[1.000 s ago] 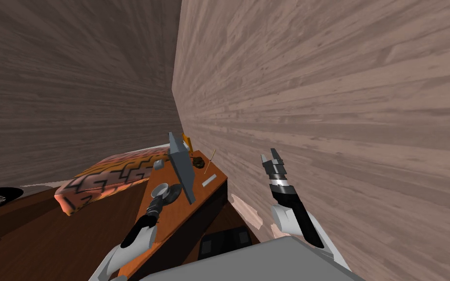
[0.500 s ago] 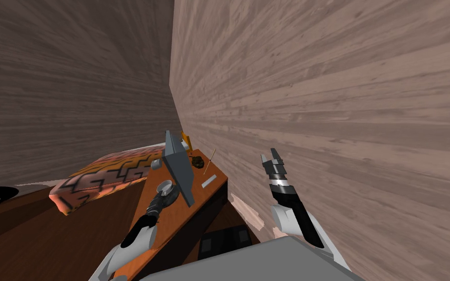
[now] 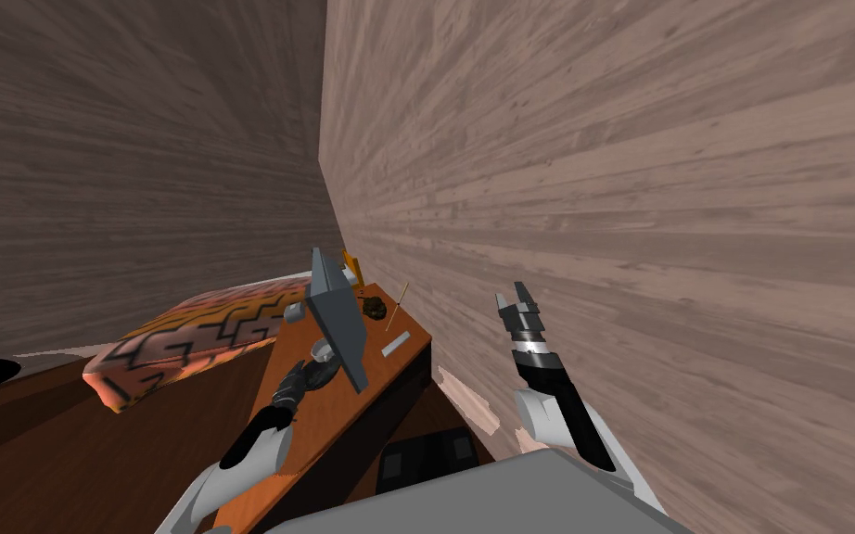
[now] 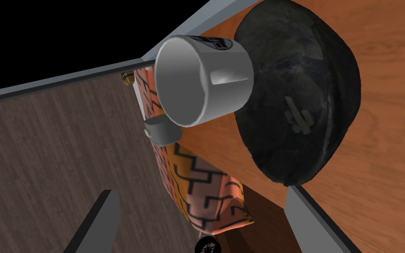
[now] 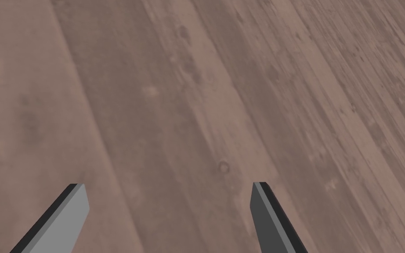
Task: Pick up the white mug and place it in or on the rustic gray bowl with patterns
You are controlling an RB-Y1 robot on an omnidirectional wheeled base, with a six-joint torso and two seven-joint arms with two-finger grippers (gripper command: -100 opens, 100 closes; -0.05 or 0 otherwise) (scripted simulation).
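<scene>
Wood-plank walls (image 3: 602,185) take up the whole upper half of the head view and meet in a corner at upper centre. Below them, at left centre, lies a long cushion or bedding (image 3: 194,334) with an orange and black zigzag pattern. Just right of it an orange-brown wooden desk (image 3: 375,375) runs up the lower middle of the frame, and a flat grey slab (image 3: 338,320) stands tilted on it. In the left wrist view the dark, mottled bowl (image 4: 298,101) fills the upper right, resting on the desk top. The white mug (image 4: 201,81) sits at upper centre with its mouth towards the camera, its handle showing on its side. Its body overlaps the bowl's edge, and I cannot tell whether it rests on the bowl or just beside it. A small grey cup-like thing (image 4: 162,131) lies just under the mug in that frame. The left gripper (image 4: 201,191) is spread wide and empty, its fingertips short of the mug and bowl. The right gripper (image 3: 515,298), at right centre of the head view, also has its fingers wide apart and holds nothing.
</scene>
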